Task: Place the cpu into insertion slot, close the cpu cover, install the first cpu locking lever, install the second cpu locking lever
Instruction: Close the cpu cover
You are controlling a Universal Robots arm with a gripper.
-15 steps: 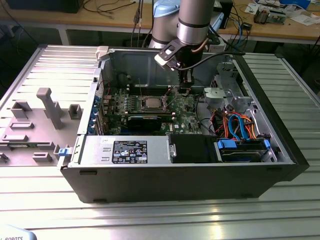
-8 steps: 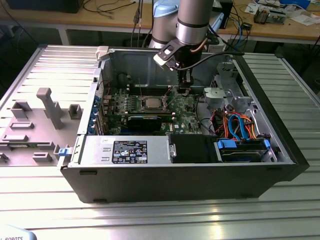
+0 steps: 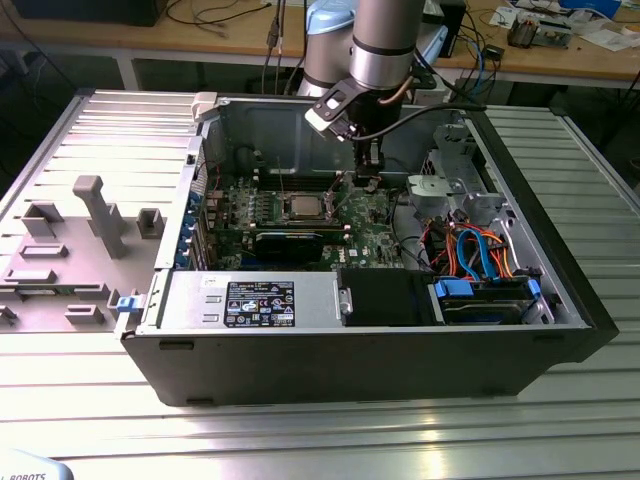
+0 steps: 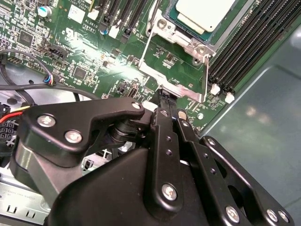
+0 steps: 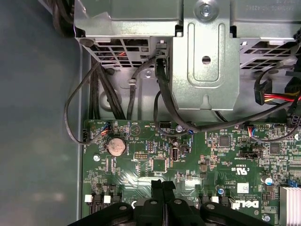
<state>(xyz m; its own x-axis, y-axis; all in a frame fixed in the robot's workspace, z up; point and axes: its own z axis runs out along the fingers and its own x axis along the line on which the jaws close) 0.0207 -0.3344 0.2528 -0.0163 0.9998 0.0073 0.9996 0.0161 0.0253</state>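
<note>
The cpu, a flat square chip with a silver-grey top, sits in the socket on the green motherboard. It also shows in the exterior view as the cpu at the middle of the case. The cpu cover, a silvery frame, stands open beside the chip. Thin wire levers run along the socket's sides. My gripper is shut with nothing seen between its fingers, and its tip hovers at the open cover's free edge. The same shut gripper shows over the board, and the gripper hangs to the exterior view's right of the chip.
The open black case holds a drive cage with black cables, memory slots, a black card and a power supply. Blue cables lie at the exterior view's right. Grey fixtures stand outside the case.
</note>
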